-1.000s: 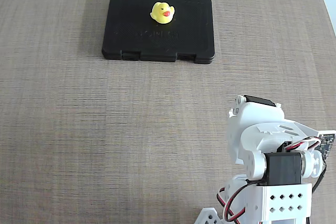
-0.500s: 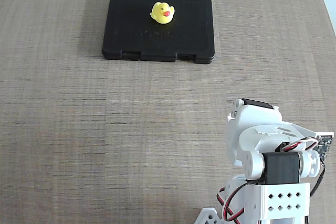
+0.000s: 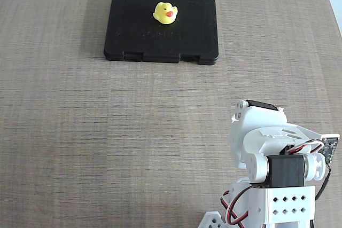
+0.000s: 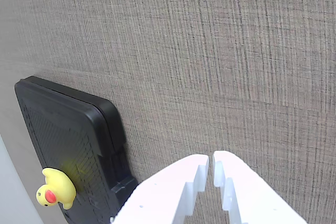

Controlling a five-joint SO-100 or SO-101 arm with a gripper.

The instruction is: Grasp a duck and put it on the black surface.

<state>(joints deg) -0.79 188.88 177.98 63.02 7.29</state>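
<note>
Looking at the fixed view, you can see the duck (image 3: 165, 13) sitting on the black surface (image 3: 133, 30), up at the far side of the table (image 3: 80, 132). It sits close to the far edge of the slab, a bit right of the middle, with its red beak facing near and to the right. The arm (image 3: 267, 148) is folded up at the near right corner, well apart from the slab. Its white body is hunched low over its base, and red and black wires (image 3: 232, 212) hang by it.

In the wrist view, the gripper (image 4: 211, 162) pokes in from the bottom edge. Its two white fingers (image 4: 178, 182) are almost pressed together, with only a thin gap between the tips, and they pinch nothing. Under them is bare table. The slab and duck sit off at the lower left of that view.
</note>
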